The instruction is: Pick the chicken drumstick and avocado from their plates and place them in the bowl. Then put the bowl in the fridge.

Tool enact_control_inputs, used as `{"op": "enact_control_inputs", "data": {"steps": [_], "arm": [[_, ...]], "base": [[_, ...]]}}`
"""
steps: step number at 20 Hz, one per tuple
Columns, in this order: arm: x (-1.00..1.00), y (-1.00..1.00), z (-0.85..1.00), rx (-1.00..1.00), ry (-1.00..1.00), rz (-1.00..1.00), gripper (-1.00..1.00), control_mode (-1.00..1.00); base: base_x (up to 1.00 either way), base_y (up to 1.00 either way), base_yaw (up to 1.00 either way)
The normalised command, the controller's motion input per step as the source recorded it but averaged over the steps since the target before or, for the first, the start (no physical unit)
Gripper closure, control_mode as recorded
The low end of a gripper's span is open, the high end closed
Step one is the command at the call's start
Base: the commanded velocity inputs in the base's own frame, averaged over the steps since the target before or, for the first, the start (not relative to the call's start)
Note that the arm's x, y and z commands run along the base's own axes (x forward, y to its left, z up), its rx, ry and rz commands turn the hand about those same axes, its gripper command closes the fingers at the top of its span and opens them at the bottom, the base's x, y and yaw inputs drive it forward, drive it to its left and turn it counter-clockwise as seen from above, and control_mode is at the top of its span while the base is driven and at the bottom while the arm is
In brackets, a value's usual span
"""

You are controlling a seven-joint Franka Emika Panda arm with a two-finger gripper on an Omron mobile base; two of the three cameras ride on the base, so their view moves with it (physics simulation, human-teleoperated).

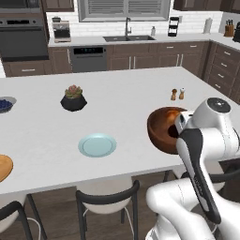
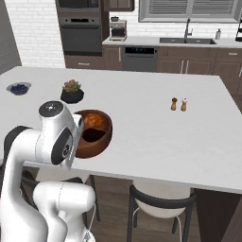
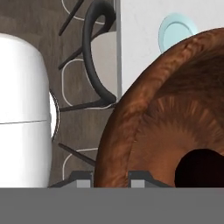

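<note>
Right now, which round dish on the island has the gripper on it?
The reddish-brown bowl at the near edge; the gripper straddles its rim. The blue-green plate and blueberry bowl sit apart.

The two base views look forward and down from behind the arm, left and right, and share the white island counter [image 1: 117, 89], the round reddish-brown bowl [image 1: 161, 126] at its near edge, and the far sink wall. The hand view sits very close over that bowl's rim [image 3: 118, 127], looking down past the counter edge to a dark-framed stool [image 3: 98, 65].
</note>
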Motion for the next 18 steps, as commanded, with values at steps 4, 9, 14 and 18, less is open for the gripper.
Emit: {"op": "enact_control_inputs", "data": {"steps": [4,9,14,18], "arm": [[-0.18,-0.02,-0.06,0.04,-0.03,0.0,1.0,-1.0],[-0.02,0.0,-0.05,0.0,-0.09,0.0,1.0,-1.0],[0.0,0.0,0.0,0.0,-0.01,0.0,1.0,-1.0],[-0.23,0.0,0.0,0.0,-0.03,0.0,1.0,-1.0]], "base": [[0.0,0.0,0.0],[0.0,0.0,0.0],[0.0,0.0,0.0],[0.0,0.0,0.0]]}}
